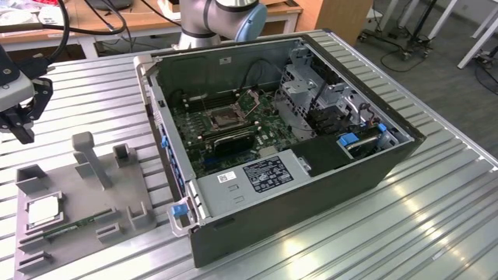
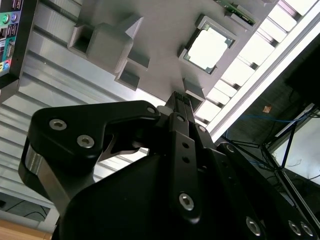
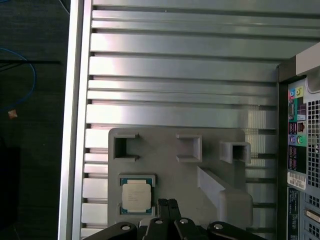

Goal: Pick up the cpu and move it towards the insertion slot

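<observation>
The cpu (image 1: 43, 210) lies flat in a square recess of the grey holder plate (image 1: 116, 201), at the exterior view's left. Its silver top shows in both wrist views (image 2: 209, 48) (image 3: 136, 195). My gripper (image 1: 23, 135) hangs well above the table, beyond the plate's far end and apart from the cpu. Its fingers (image 3: 168, 206) are pressed together with nothing between them; the fingertips (image 2: 179, 97) also show closed in the second wrist view. The insertion slot (image 1: 221, 119) sits on the motherboard inside the open computer case (image 1: 311, 192).
A green memory stick (image 1: 78, 226) lies on the plate near the cpu. Upright grey posts (image 1: 90, 157) rise from the plate. The slatted metal table (image 1: 435, 221) ends close beside the plate (image 3: 75, 150). The case's rear panel (image 3: 300, 150) stands next to the plate.
</observation>
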